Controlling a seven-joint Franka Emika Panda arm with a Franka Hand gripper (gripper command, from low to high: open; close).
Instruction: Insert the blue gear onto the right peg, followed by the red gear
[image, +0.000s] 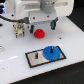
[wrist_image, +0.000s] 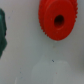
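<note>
- In the exterior view we see a white worktop (image: 15, 60) with a grey, black-framed plate (image: 35, 58) lying near the front.
- The blue gear (image: 50, 52) sits flat on that plate, toward the exterior view's right end, where the right peg should stand. We judge it already seated there, as the peg's dark tip shows through the gear's centre hole.
- A small dark pin, the left peg (image: 37, 54), shows just beside the blue gear toward the exterior view's left.
- The red gear (image: 39, 34) lies on the bare worktop behind the plate, well apart from the blue gear. In the wrist view the red gear (wrist_image: 58, 20) fills the upper part, flat on the worktop with its dark centre hole facing up.
- The arm's white body hangs above the red gear, and the pincer (image: 37, 28) appears just over it. The pincer is released, its fingers spread wide; the wrist view shows no fingers near the gear.
- We judge the step in hand to be picking up the red gear.
- What could go wrong: the pincer may come down off-centre and nudge the gear sideways, since it lies loose on a smooth worktop.
- A grip on the toothed rim could slip or tilt the gear, so its hole would miss the peg.
- Carrying it low could knock the blue gear off its seat.
</note>
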